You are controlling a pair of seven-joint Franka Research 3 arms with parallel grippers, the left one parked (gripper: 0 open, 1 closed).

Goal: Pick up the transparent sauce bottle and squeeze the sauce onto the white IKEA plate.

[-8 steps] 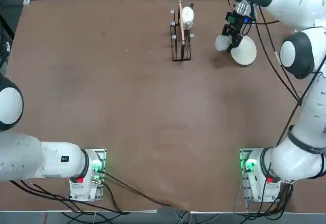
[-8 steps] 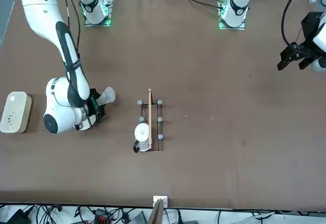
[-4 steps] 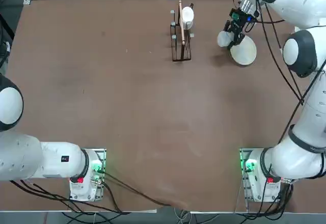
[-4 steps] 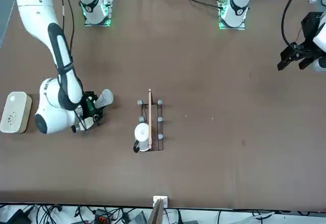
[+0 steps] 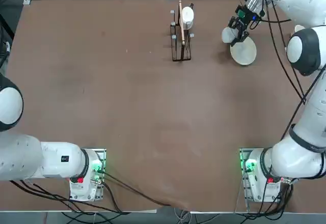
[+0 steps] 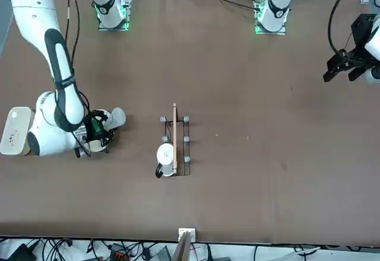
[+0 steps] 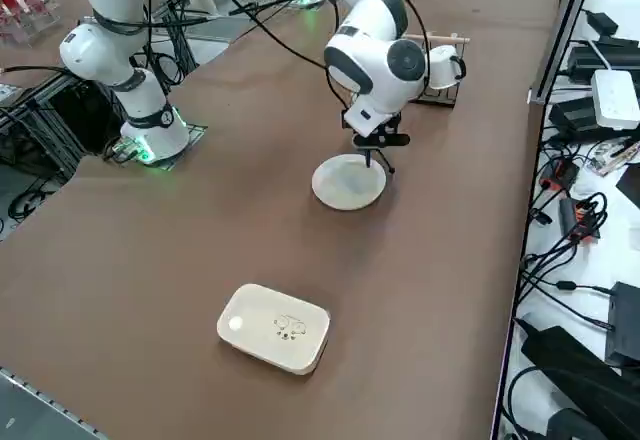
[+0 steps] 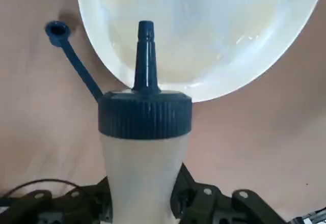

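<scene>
From overhead we see that the right end effector (image 5: pixel 239 29) has swung over the last second from the rack side of the white IKEA plate (image 5: pixel 243 51) toward the plate's far edge, carrying the transparent sauce bottle (image 5: pixel 228 34) with it. The bottle's pale body now lies beside the plate's rim, on the side toward the wire rack (image 5: pixel 181 34), tilted rather than upright.

In the front view the end effector (image 6: pixel 98 129) has drawn away from the rack (image 6: pixel 174 145) toward the white container (image 6: pixel 16 131), and the bottle (image 6: pixel 116 118) sticks out of it on the rack side. The plate is mostly hidden under the arm here.

From the right side, the plate (image 7: pixel 349 182) lies bare on the desk (image 7: pixel 150 260) just below the end effector (image 7: pixel 378 148); we can make out the bottle's dark nozzle.

At the wrist, the fingers (image 8: pixel 189 196) are clamped on the bottle (image 8: pixel 144 147). Its nozzle, with the little cap hanging off on its tether, points at the plate (image 8: pixel 204 35), which shows no sauce. We judge the aim nearly set and the squeeze next.
</scene>
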